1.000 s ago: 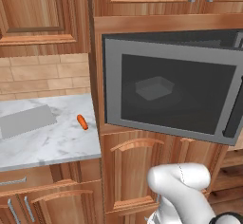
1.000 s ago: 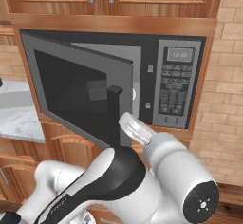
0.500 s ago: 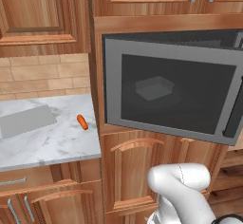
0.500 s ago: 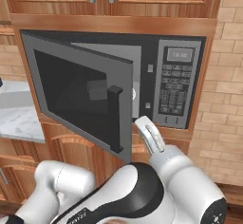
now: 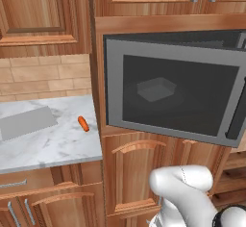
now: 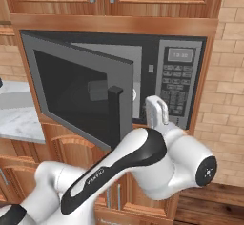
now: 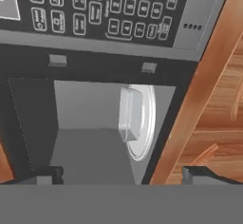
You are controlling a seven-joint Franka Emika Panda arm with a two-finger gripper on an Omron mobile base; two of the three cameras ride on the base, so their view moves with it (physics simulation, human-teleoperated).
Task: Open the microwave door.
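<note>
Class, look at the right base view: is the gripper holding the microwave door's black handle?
No: the gripper stands apart to the right of the handle on the microwave door, with nothing in it.

digits 1-9 on keypad [image 7: 137, 16]; "franka" on arm [image 6: 90, 183]

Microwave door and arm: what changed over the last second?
In the right base view the arm has drawn back to the right, away from the microwave door and its handle; the pincer now sits before the keypad, holding nothing. The door stays partly open, and the container inside, the orange item and the counter are unchanged.
</note>
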